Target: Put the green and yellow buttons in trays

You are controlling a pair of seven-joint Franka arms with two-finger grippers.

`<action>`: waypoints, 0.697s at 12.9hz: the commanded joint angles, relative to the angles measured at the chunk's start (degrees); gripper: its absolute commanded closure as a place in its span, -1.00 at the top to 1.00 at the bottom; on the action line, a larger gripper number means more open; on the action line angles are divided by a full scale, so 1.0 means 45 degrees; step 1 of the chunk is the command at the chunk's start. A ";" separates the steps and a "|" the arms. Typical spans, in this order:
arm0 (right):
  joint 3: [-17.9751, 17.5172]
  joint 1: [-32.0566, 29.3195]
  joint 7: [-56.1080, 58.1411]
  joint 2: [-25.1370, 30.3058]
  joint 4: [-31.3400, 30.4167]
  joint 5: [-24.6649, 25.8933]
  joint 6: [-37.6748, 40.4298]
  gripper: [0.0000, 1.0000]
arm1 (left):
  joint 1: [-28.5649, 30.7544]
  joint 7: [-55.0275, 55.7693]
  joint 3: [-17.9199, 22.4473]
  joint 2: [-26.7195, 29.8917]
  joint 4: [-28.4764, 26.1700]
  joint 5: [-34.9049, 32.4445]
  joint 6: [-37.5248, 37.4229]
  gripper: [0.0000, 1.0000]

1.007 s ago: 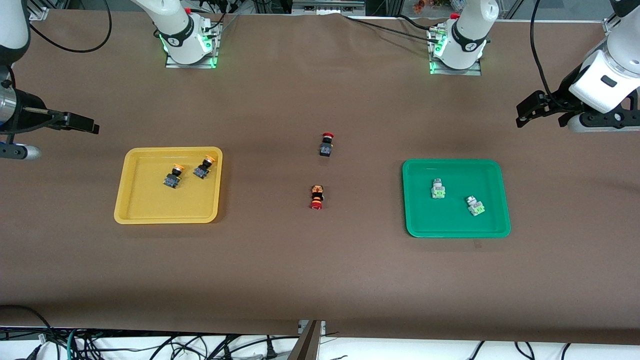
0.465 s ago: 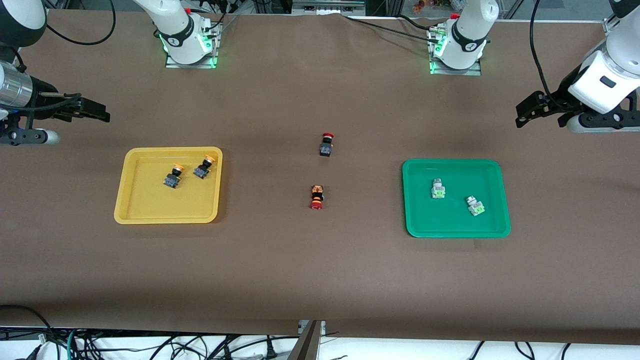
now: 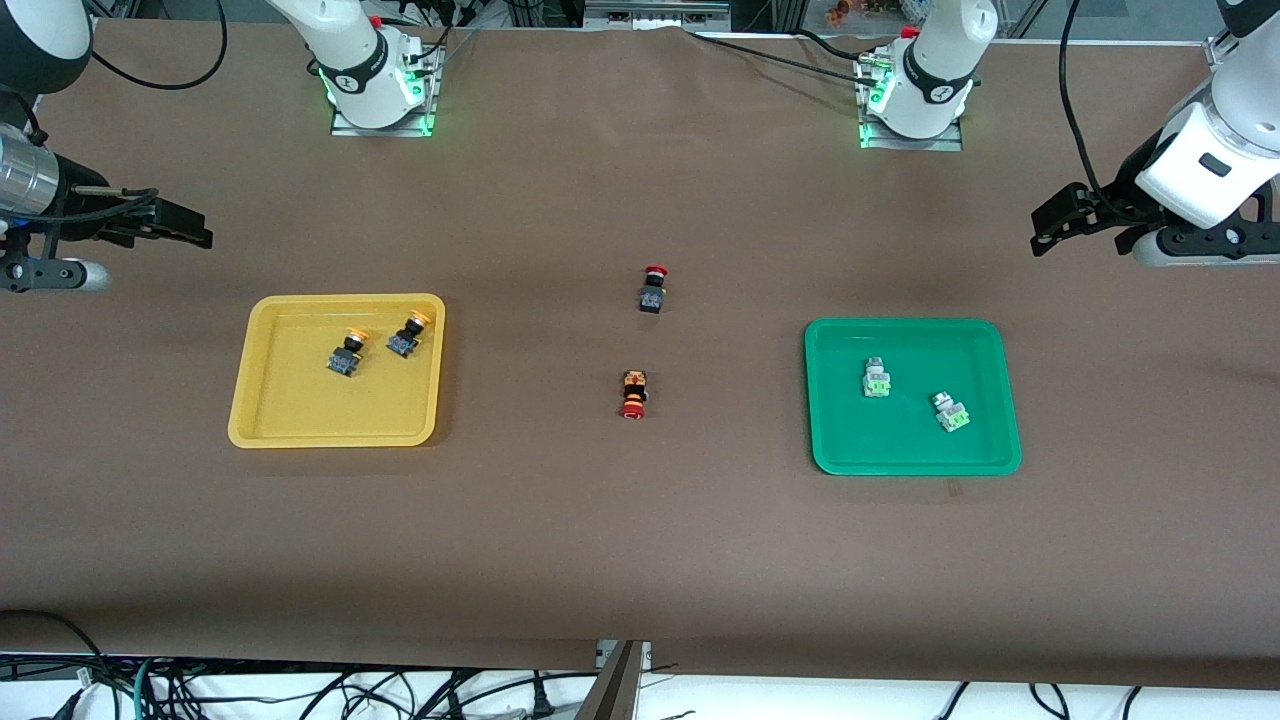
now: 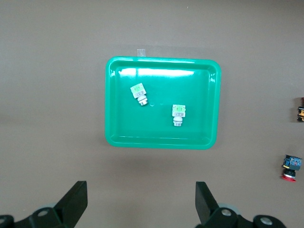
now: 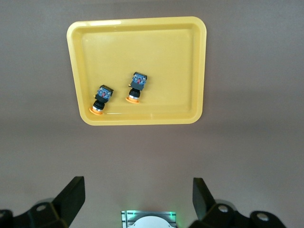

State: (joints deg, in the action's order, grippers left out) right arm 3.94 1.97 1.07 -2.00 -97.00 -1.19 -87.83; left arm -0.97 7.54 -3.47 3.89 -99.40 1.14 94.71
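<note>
Two yellow-capped buttons (image 3: 347, 353) (image 3: 409, 333) lie in the yellow tray (image 3: 270, 420), also in the right wrist view (image 5: 101, 99) (image 5: 137, 87) (image 5: 190, 57). Two green-faced buttons (image 3: 877, 378) (image 3: 950, 411) lie in the green tray (image 3: 840, 450), also in the left wrist view (image 4: 138, 93) (image 4: 178, 114) (image 4: 204, 137). My left gripper (image 3: 1055, 223) is open and empty, raised over the table at the left arm's end (image 4: 141, 205). My right gripper (image 3: 175, 225) is open and empty, raised over the table at the right arm's end (image 5: 137, 202).
Two red-capped switches (image 3: 652, 288) (image 3: 633, 393) lie on the brown table between the trays; they show at the edge of the left wrist view (image 4: 291, 166) (image 4: 300, 109). The arm bases (image 3: 375, 80) (image 3: 915, 95) stand along the table's top edge.
My right gripper has shifted slightly toward the bases, then settled. My left gripper has barely moved. The buttons and trays have not moved.
</note>
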 commanded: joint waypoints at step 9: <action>-0.0270 -0.0184 0.0230 0.0347 -0.0144 0.0186 -0.0013 1.00 | -0.0175 0.0062 0.0088 -0.0256 0.0270 0.0080 0.0047 1.00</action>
State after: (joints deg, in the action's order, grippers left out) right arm 3.71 1.97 1.09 -1.78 -96.99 -1.18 -87.98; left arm -1.05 7.54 -3.47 3.82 -99.39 1.14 94.74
